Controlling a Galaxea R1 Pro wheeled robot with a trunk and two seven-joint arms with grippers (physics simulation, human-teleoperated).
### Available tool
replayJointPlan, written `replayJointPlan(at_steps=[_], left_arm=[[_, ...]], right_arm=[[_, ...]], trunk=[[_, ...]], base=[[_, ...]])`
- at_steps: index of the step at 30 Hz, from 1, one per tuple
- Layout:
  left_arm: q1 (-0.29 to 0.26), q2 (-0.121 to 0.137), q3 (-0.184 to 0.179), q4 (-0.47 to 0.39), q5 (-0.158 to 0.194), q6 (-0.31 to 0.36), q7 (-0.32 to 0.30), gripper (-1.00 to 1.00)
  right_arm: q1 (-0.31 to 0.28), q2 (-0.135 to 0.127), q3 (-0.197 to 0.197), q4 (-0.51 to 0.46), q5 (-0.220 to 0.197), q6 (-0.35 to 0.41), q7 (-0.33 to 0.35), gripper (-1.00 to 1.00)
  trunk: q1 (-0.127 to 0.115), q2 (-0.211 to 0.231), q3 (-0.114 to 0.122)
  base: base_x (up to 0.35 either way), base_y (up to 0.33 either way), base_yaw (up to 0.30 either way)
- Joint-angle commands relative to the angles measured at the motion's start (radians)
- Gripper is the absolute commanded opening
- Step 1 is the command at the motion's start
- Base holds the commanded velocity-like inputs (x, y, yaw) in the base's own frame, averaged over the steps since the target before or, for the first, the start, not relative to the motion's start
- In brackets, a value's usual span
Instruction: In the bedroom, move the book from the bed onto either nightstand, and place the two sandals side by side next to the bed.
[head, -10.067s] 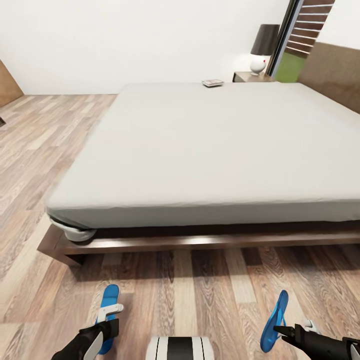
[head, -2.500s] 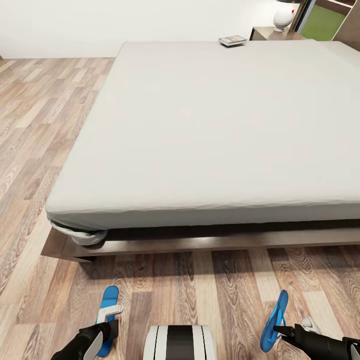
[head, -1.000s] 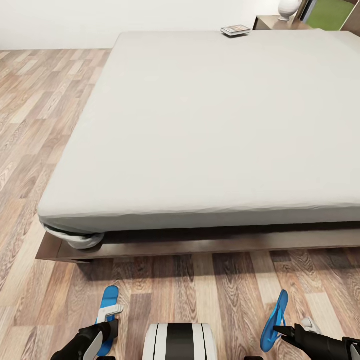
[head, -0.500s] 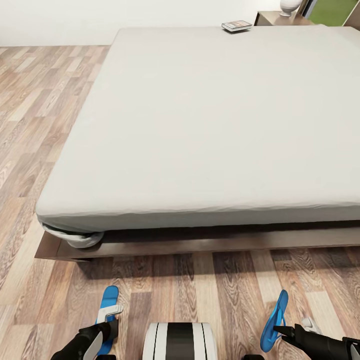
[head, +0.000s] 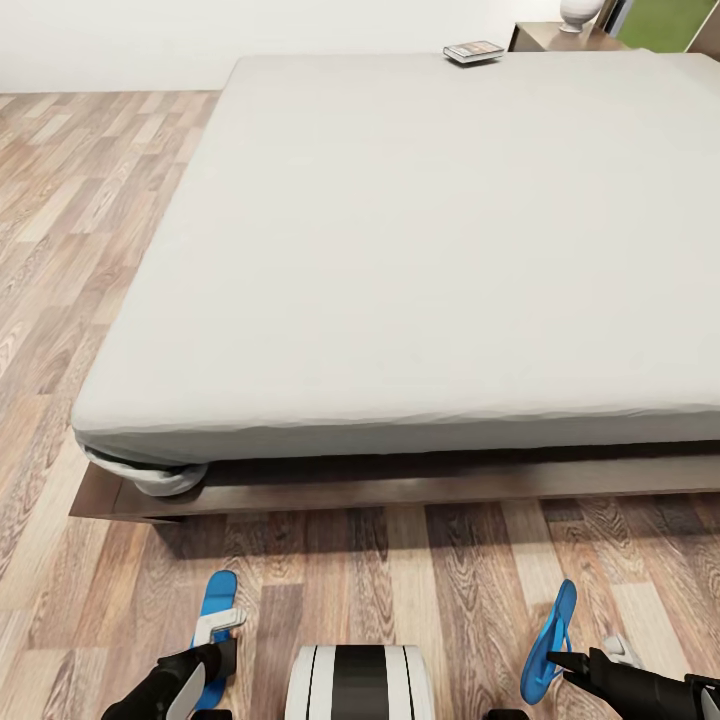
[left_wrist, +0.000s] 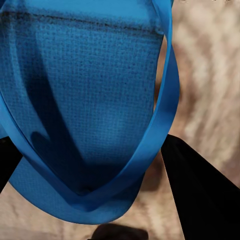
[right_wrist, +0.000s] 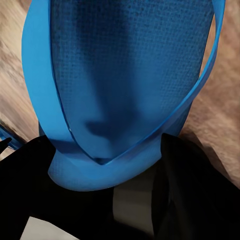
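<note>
Nearest the robot, on the floor side of the bed (head: 400, 250), each arm holds a sandal. Left gripper (head: 215, 655) is pinched on the left sandal (head: 213, 625), which lies fairly flat, heel end pointing toward the bed frame. In the left wrist view that sandal (left_wrist: 85, 110) sits between the black fingers (left_wrist: 200, 190), strap loop running over the sole. Right gripper (head: 553, 661) is pinched on the right sandal (head: 549, 640), tilted up on edge, w/ its thin side toward the camera. Right wrist view has the blue sole (right_wrist: 120, 85) close up, dark fingers (right_wrist: 195, 185) either side of its end. The two sandals are well apart, both short of the bed's near edge, over wood-plank floor (head: 450, 560). Past them the pale mattress spreads wide on its dark frame. The book (head: 473, 51) lies at the bed's far edge, near the middle. Just beyond the bed, the nightstand (head: 545, 38) carries a white lamp base (head: 580, 14).
</note>
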Motion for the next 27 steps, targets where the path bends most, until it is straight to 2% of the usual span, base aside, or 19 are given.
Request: replayJointPlan(at_steps=[1, 27], left_arm=[[0.000, 0.000, 0.001, -0.002, 0.009, 0.006, 0.002, 1.00], [0.000, 0.000, 0.002, -0.002, 0.009, 0.007, 0.002, 1.00]], right_arm=[[-0.001, 0.001, -0.007, 0.000, 0.007, 0.008, 0.006, -1.00], [-0.001, 0.001, -0.007, -0.001, 0.007, 0.008, 0.006, -1.00]], trunk=[[0.000, 0.000, -0.001], [0.000, 0.000, -0.001]], base=[[0.000, 0.000, 0.000], [-0.010, 0.000, 0.000]])
